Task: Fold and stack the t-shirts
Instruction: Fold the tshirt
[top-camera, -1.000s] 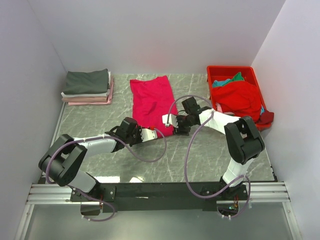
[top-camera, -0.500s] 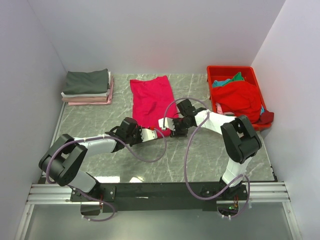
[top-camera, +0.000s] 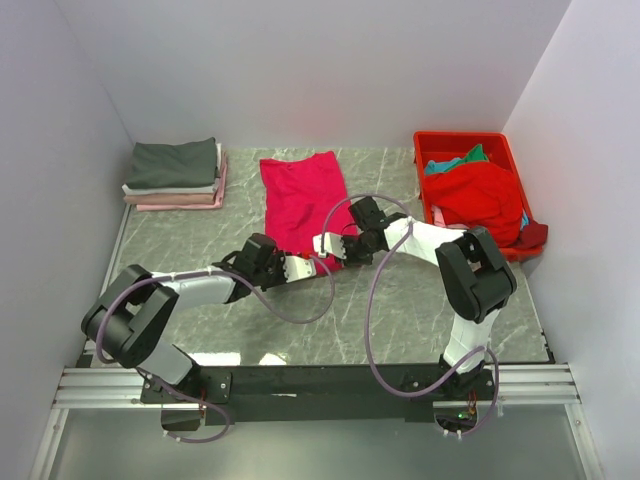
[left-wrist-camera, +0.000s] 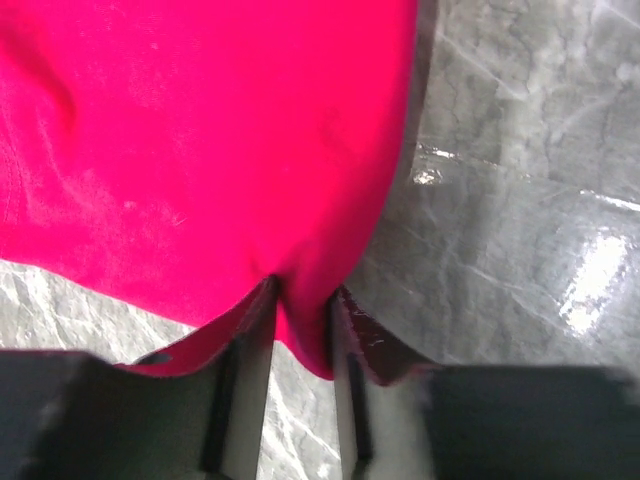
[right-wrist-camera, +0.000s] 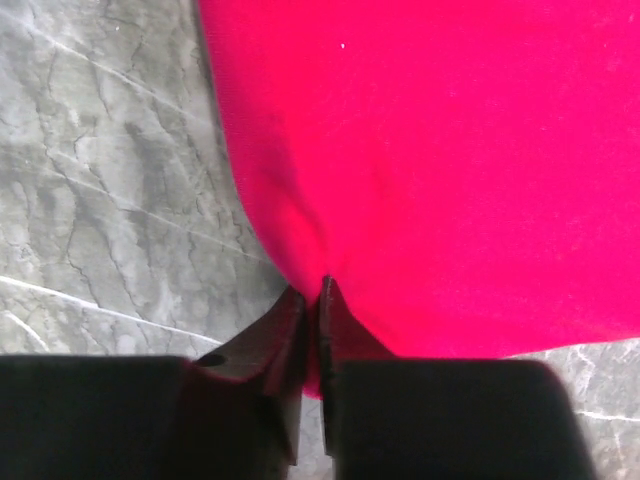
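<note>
You are working a crimson-pink cloth t-shirt (top-camera: 303, 200): soft, matt knit, faintly fuzzy up close. The grey marble-patterned tabletop (top-camera: 200, 240) beneath it is smooth and glossy, with bright glare patches. At two o'clock, the rigid red plastic bin (top-camera: 462, 137) shows a slight sheen. At ten o'clock, the stack of folded cloth shirts (top-camera: 175, 172) looks matt. Your left hand (left-wrist-camera: 300, 300) and right hand (right-wrist-camera: 318, 290) have hard, dull, dark fingers.

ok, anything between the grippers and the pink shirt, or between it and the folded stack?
Nothing visible: the left gripper and right gripper each pinch the crimson shirt's near hem, and only table separates it from the folded stack.
</note>
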